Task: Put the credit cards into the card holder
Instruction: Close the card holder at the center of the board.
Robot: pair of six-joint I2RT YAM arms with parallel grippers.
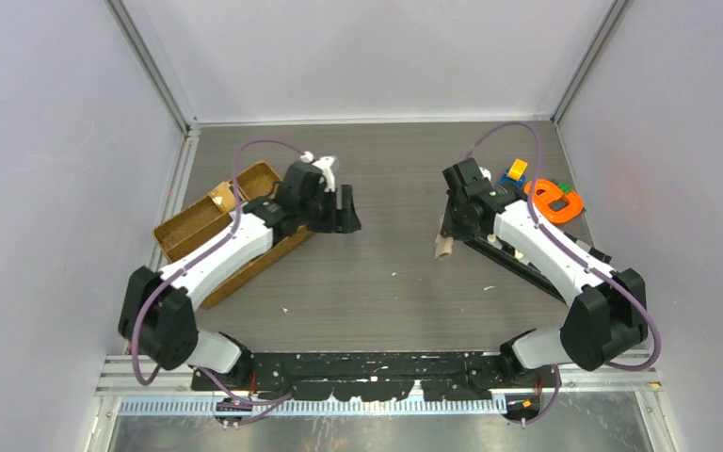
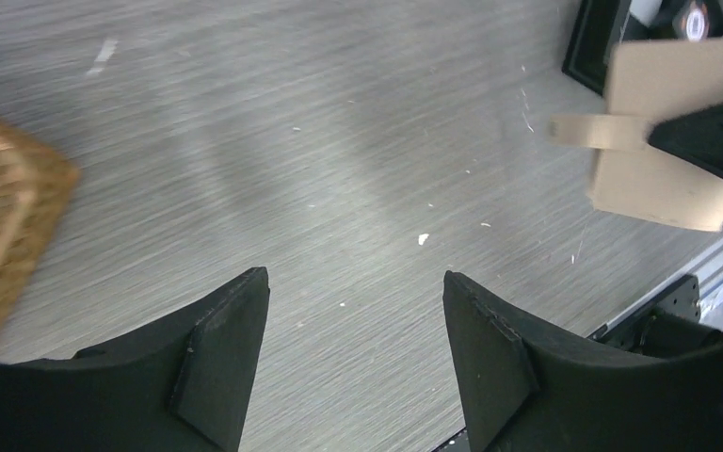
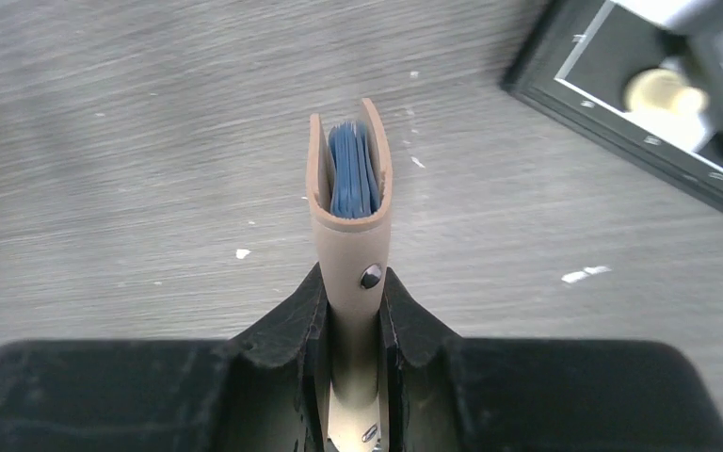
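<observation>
1. Right wrist view: right fingers are clenched on the holder, one against each leaf, beside the snap tab.
2. The holder stands edge-on to the lens and appears clear of the tabletop. Its leaves gape at the far end around blue card edges. No grey card can be made out.
3. Handling (judged): the holder is light, with soft leaves that yield under pressure. The cards are thin, stiff and slick, and liable to slide out if the mouth tips down. The best hold is across both leaves, as here.
4. Left fingers are spread wide and grasp nothing. They point over bare tabletop toward the holder, well apart from it.
5. Top view: the right arm is folded, its wrist pitched down near the tabletop's centre. The left arm reaches across over the wicker tray.
</observation>
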